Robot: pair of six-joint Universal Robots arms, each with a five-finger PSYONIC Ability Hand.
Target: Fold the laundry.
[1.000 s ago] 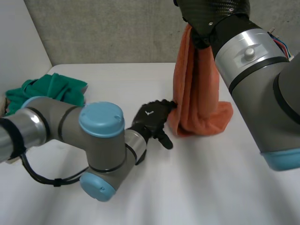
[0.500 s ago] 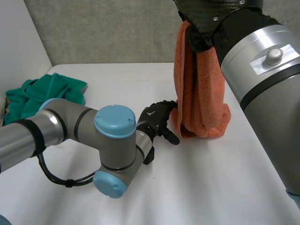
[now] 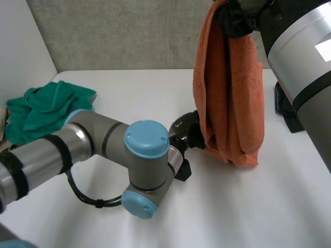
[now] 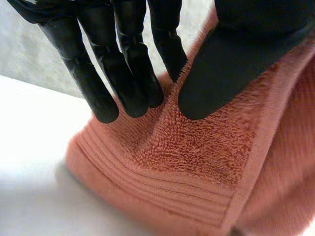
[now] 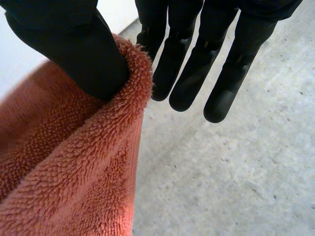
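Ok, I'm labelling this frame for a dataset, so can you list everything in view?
orange terry towel: one, orange, hanging from the right hand, lower end near the table beside the left hand
crumpled green cloth: one, green, heaped at the table's far left
black object: one, black, on the table past the towel, too hidden to identify
white table: one, white, under everything
concrete wall: one, grey, behind the table
left hand: one, black, low by the table, pinching the towel near its banded hem
right hand: one, black, held high, thumb pinching the towel's top edge
arms: two, grey with light-blue caps, left low across the table, right high
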